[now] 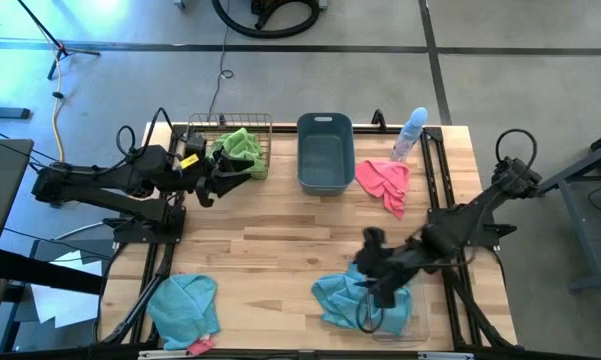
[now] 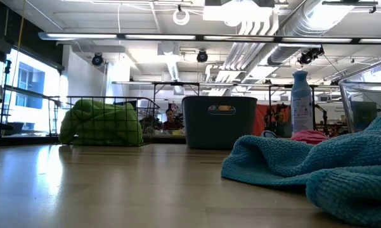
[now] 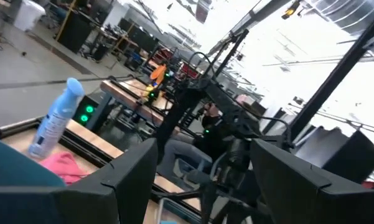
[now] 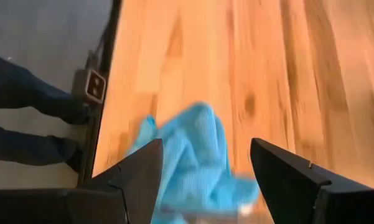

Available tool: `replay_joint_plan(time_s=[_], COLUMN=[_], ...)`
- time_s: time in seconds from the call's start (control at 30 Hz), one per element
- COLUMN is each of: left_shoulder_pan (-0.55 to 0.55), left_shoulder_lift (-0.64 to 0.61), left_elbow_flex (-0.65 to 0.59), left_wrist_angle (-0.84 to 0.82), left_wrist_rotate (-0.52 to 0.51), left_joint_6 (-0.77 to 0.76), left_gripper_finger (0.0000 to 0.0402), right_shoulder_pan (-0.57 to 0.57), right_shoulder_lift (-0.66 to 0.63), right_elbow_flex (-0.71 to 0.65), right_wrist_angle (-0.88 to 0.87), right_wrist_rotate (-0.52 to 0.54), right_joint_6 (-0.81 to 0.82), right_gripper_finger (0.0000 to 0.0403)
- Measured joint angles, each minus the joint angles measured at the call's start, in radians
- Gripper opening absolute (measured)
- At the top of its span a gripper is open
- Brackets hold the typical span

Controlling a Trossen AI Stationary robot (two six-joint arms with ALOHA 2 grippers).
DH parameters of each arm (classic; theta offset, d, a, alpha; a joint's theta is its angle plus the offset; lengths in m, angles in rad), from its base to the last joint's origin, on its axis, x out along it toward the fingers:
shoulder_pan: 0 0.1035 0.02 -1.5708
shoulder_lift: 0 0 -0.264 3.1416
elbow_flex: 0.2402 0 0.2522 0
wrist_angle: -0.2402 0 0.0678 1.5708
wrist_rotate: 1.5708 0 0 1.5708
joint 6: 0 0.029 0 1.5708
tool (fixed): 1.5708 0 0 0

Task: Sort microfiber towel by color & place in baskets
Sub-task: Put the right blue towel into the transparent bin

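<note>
1. Leftmost, a light blue towel point(image 1: 183, 305) lies at the bench point(image 1: 280, 250) front corner, far left of the grey-blue tub point(image 1: 325, 152).
2. Left pincer point(image 1: 212, 180) hangs part open, empty, beside the wire basket point(image 1: 242, 128) holding a green towel point(image 1: 242, 152), left of the tub.
3. Pink towel point(image 1: 383, 183) lies right of the tub.
4. Right pincer point(image 1: 372, 262) gapes, empty, over a blue towel point(image 1: 358, 298) at the clear bin point(image 1: 415, 325), front-right of the tub.

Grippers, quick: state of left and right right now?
Left gripper: open, empty, beside the wire basket holding the green towel.
Right gripper: open, empty, above the blue towel.
</note>
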Motion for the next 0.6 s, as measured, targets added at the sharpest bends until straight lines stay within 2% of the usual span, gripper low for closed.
replay_joint_plan(time_s=[0.1,0.2,0.37,0.6], left_shoulder_pan=[-0.019,-0.031,-0.034,-0.050], left_shoulder_lift=[0.000,0.000,0.000,0.000], left_elbow_flex=[0.000,0.000,0.000,-0.001], left_wrist_angle=[0.000,0.000,-0.003,-0.093], left_wrist_rotate=[0.000,0.030,0.102,0.114], left_joint_6=[0.001,0.015,0.088,0.197], left_gripper_finger=[0.0246,0.0246,0.0246,0.0246], right_shoulder_pan=[-0.047,-0.081,-0.108,-0.121], right_shoulder_lift=[0.046,0.110,0.238,0.433], right_elbow_flex=[0.003,0.045,0.171,0.387], right_wrist_angle=[0.102,0.108,-0.008,-0.206], right_wrist_rotate=[-0.063,-0.128,-0.178,-0.292], right_joint_6=[-0.075,-0.116,-0.149,-0.118], right_gripper_finger=[0.0238,0.0238,0.0238,0.0238])
